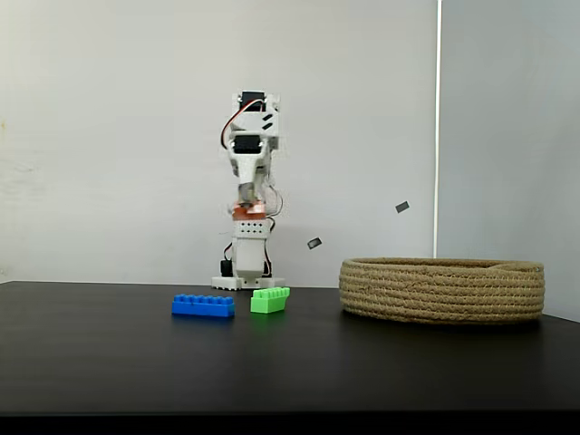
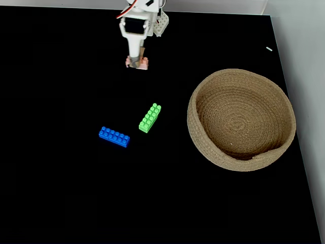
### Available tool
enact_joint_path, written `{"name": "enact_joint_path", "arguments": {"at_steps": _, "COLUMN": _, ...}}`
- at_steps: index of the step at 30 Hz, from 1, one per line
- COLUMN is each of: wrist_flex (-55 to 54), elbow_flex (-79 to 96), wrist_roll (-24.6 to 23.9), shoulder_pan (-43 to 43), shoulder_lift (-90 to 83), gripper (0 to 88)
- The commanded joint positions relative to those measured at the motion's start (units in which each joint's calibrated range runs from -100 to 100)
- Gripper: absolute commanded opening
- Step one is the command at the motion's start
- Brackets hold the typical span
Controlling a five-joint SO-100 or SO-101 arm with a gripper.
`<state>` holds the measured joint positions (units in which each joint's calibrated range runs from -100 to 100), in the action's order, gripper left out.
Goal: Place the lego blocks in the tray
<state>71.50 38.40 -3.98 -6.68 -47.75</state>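
Observation:
A long blue lego block (image 1: 203,305) (image 2: 114,136) lies on the black table, left of a long green lego block (image 1: 270,299) (image 2: 150,117). Behind them, near the arm's base, my gripper (image 1: 250,201) (image 2: 136,61) is shut on the salmon-orange lego block (image 1: 250,212) (image 2: 144,63) and holds it above the table. The tray (image 1: 442,289) (image 2: 203,147), a wide round basket of coiled tan rope, stands to the right in both fixed views with nothing inside it.
The white arm's base (image 1: 246,282) stands at the table's back edge against a pale wall. The table's right edge (image 2: 299,152) runs close past the basket. Bare black tabletop (image 2: 61,193) lies in front of the bricks.

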Motion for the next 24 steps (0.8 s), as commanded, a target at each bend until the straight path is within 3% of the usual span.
{"name": "enact_joint_path", "arguments": {"at_steps": 1, "wrist_flex": -4.48, "elbow_flex": -5.71, "wrist_roll": -2.59, "shoulder_pan": 10.63, "shoulder_lift": -2.55, "gripper": 0.0}}
{"name": "enact_joint_path", "arguments": {"at_steps": 8, "wrist_flex": -15.81, "elbow_flex": -5.89, "wrist_roll": -7.03, "shoulder_pan": 23.08, "shoulder_lift": 9.83, "gripper": 0.0}}
{"name": "enact_joint_path", "arguments": {"at_steps": 21, "wrist_flex": -18.98, "elbow_flex": -26.86, "wrist_roll": -10.84, "shoulder_pan": 37.18, "shoulder_lift": 32.71, "gripper": 0.2}}
{"name": "enact_joint_path", "arguments": {"at_steps": 24, "wrist_flex": -19.89, "elbow_flex": -25.68, "wrist_roll": -12.45, "shoulder_pan": 38.75, "shoulder_lift": 35.37, "gripper": 5.9}}
